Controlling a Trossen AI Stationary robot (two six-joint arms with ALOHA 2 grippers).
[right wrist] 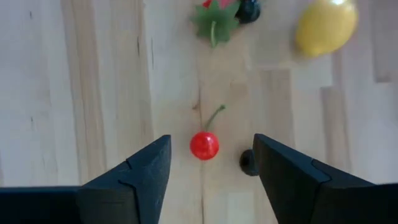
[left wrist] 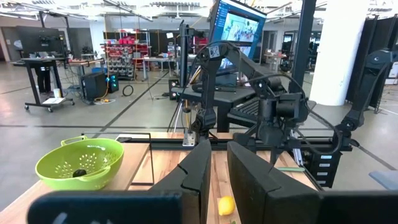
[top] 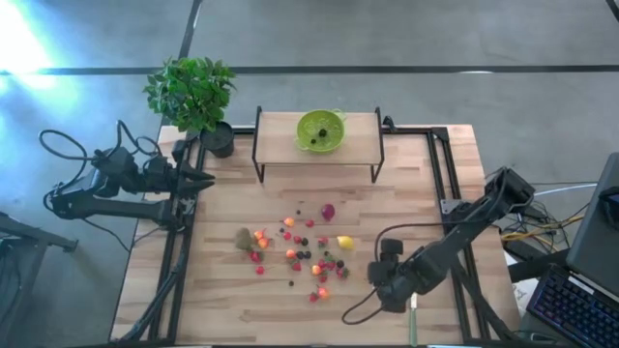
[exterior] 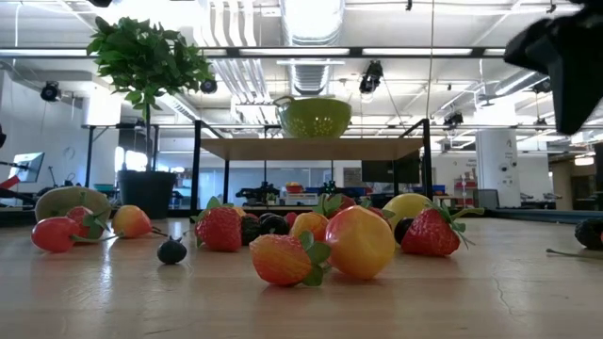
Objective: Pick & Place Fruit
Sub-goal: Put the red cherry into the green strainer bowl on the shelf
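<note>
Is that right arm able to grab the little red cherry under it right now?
Probably yes. The right gripper is open, looking down with the cherry on bare wood between its fingers; only a small dark berry sits close beside it.

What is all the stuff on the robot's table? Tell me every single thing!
toy fruits: many, red, orange, yellow and dark purple, scattered mid-table
kiwi: one, fuzzy brown, on the fruit pile's left edge
lemon: one, yellow, right side of the pile
cherry: one, red with a stem, on the wood below the right gripper
bowl: one, lime-green, on the raised shelf, two dark berries inside
shelf: one, wooden top, black legs, back of table
potted plant: one, green, back-left corner
knife: one, green handle, front right
left gripper: slightly open, waiting at the left edge
right gripper: open, over the cherry
</note>
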